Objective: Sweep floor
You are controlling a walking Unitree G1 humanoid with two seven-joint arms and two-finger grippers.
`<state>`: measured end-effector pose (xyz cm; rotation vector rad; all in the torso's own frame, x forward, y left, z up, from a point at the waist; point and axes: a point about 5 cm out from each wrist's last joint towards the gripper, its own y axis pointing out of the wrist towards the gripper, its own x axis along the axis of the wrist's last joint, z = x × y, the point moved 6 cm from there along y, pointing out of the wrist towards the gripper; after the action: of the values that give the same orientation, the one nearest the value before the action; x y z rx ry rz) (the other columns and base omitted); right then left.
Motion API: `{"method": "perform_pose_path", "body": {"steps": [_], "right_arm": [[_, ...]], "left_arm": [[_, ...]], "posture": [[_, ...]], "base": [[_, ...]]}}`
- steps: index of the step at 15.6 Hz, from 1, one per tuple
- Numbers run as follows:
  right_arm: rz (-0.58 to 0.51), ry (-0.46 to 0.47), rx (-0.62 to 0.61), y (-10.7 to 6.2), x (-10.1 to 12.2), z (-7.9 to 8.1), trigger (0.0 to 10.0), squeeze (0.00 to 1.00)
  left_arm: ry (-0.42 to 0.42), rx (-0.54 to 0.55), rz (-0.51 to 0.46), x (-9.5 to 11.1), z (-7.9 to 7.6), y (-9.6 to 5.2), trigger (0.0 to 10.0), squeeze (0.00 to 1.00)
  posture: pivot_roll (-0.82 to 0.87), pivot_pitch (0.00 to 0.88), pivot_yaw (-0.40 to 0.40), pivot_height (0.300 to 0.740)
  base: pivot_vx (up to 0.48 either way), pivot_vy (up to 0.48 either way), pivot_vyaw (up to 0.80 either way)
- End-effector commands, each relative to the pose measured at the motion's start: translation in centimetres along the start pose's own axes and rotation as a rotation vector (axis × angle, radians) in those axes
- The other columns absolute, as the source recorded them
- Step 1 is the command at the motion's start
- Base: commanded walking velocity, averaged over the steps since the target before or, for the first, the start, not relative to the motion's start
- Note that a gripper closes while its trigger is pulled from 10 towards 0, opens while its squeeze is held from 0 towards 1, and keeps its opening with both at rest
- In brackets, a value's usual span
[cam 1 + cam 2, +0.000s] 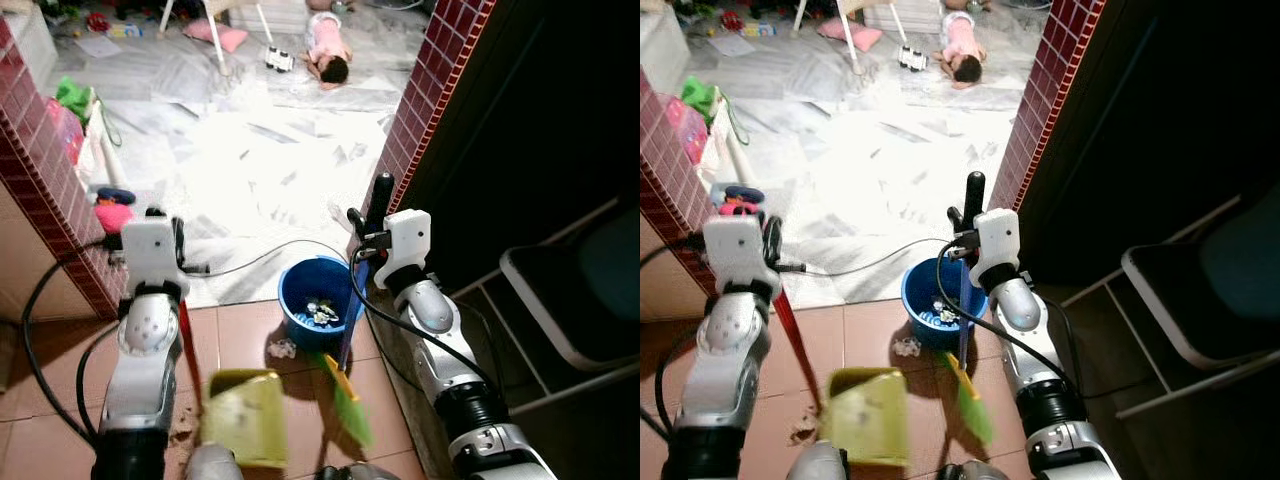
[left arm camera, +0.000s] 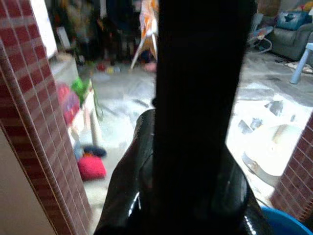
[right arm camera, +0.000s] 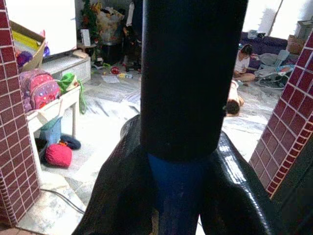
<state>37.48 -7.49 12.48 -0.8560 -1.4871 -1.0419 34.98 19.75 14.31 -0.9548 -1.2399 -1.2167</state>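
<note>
Left eye view showed terracotta tile floor (image 1: 250,335) underfoot, giving way past two red-tiled pillars (image 1: 440,90) to a bright pale marble floor (image 1: 260,160) strewn with toys. Farther back, lay a person in pink (image 1: 328,50) on that floor, beside a pink cushion (image 1: 222,36). Off to the right, stood a dark chair (image 1: 580,290) in shadow. Between the arms, on the tiles, sat a blue bucket (image 1: 320,300) with scraps inside, a crumpled scrap (image 1: 282,348) just beside it. Held a yellow-green dustpan (image 1: 245,415) low on the tiles by its red handle (image 1: 187,345), left pincer (image 2: 195,147) pinching that handle's dark grip. Gripped a broom (image 1: 348,400) with green bristles near the bucket, its blue shaft (image 3: 178,196) rising to a black grip, right pincer (image 3: 178,161) pressed around the shaft just below that grip. Ran a black cable (image 1: 260,255) across the threshold.
</note>
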Motion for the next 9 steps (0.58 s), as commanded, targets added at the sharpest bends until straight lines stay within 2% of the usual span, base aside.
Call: {"method": "perform_pose_path", "body": {"steps": [1, 4, 7, 9], "right_arm": [[-0.033, -0.028, -0.006, 0.5, 1.1, -0.6, 10.0, 0.0], [-0.031, -0.032, -0.007, 0.3, 1.0, -0.7, 10.0, 0.0], [-0.023, -0.035, -0.005, 0.1, 0.7, -0.4, 10.0, 0.0], [-0.022, -0.038, -0.001, 0.0, 0.6, -0.3, 10.0, 0.0]], "left_arm": [[-0.002, 0.007, -0.153, 4.7, -0.1, 0.7, 10.0, 0.0], [-0.004, 0.021, -0.2, 6.9, 0.6, 0.9, 10.0, 0.0], [-0.016, 0.021, -0.204, 7.6, 0.7, 1.2, 10.0, 0.0], [-0.024, 0.006, -0.195, 7.6, 0.3, 1.4, 10.0, 0.0]], "posture": [[0.07, 0.016, -0.124, 0.74], [0.07, 0.029, -0.118, 0.74], [0.07, 0.038, -0.115, 0.74], [0.06, 0.039, -0.115, 0.74]], "base": [[0.0, 0.0, 0.0], [0.0, 0.0, 0.0], [0.0, 0.0, 0.0], [0.0, 0.371, 0.0]]}}
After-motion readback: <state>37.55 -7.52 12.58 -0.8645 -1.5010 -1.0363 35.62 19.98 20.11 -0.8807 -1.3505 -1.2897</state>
